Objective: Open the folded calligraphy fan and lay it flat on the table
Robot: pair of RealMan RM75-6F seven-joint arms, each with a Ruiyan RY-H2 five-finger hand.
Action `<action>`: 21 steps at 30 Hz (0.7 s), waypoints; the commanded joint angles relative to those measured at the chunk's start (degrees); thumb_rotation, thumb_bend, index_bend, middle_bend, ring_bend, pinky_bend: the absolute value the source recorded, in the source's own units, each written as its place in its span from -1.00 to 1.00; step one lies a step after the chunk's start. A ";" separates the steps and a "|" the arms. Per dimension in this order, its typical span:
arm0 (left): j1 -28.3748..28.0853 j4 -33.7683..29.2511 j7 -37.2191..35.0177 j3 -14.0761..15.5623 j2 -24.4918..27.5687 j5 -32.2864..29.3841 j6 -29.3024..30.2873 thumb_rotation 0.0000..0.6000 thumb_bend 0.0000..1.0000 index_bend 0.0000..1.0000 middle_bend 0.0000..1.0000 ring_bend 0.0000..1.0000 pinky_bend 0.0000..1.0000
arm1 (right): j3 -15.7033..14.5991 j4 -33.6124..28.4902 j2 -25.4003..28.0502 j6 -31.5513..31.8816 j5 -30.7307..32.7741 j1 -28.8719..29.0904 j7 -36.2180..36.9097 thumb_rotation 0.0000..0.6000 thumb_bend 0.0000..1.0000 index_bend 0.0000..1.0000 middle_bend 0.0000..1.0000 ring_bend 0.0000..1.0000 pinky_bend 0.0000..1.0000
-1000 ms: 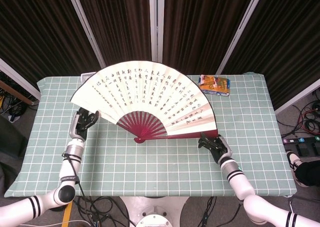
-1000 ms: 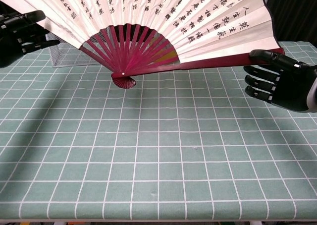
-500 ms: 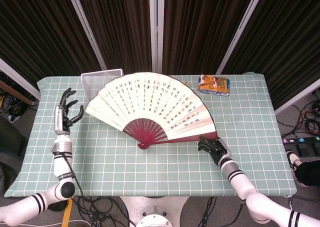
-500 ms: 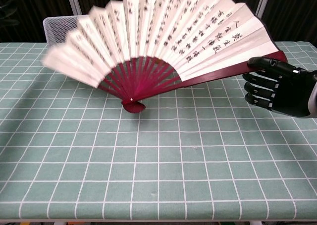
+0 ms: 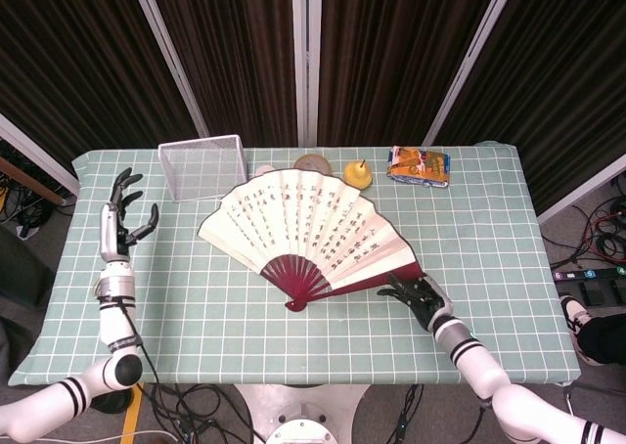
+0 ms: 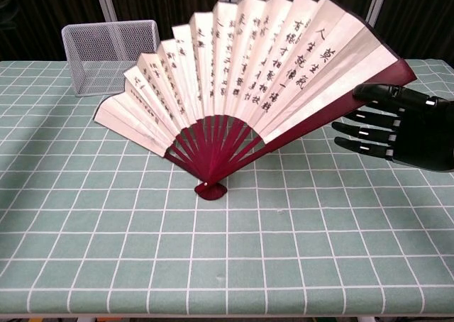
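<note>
The counter point(image 5: 293, 327) with its green checked cloth shows whole only from the head cam. Same for the left hand point(image 5: 119, 224), raised at the far left edge, fingers spread, holding nothing. The fan point(image 5: 308, 231) is spread open mid-counter, and the chest cam shows it tilted up off its pivot. The right hand point(image 6: 397, 127) sits at the fan's red end rib, fingers out; can't tell if it's gripping. Behind: wire basket point(image 5: 202, 163), snack pack point(image 5: 419, 165), pear point(image 5: 358, 174).
</note>
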 commanded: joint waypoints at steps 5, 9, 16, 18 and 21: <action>0.19 -0.21 0.22 0.32 0.08 1.11 -0.05 1.00 -0.21 -0.54 -0.88 -0.97 -0.61 | 2.74 -1.10 4.50 -9.23 -11.51 -7.56 3.99 1.00 -0.81 -1.00 -1.00 -1.00 -1.00; 0.44 -0.20 0.38 0.85 0.08 2.34 0.56 1.00 -0.21 -0.54 -0.88 -0.97 -0.61 | 4.48 -1.15 4.85 -9.70 -15.32 -11.36 6.58 1.00 -0.92 -1.00 -1.00 -1.00 -1.00; 0.16 1.21 3.05 2.28 1.53 5.46 1.06 1.00 -0.24 -0.54 -0.88 -0.97 -0.61 | 5.75 -1.93 8.22 -7.76 -18.92 -16.42 8.77 1.00 -0.95 -1.00 -1.00 -1.00 -1.00; 0.09 1.51 4.31 3.04 2.19 6.55 1.12 1.00 -0.27 -0.55 -0.88 -0.97 -0.61 | 5.29 -1.70 9.94 -7.36 -20.17 -17.10 7.85 1.00 -0.98 -1.00 -1.00 -1.00 -1.00; 0.25 0.72 5.11 3.65 3.34 7.06 0.69 1.00 -0.34 -0.55 -0.88 -0.97 -0.62 | 3.96 -0.94 11.65 -4.38 -23.24 -17.65 4.26 1.00 -1.00 -1.00 -1.00 -1.00 -1.00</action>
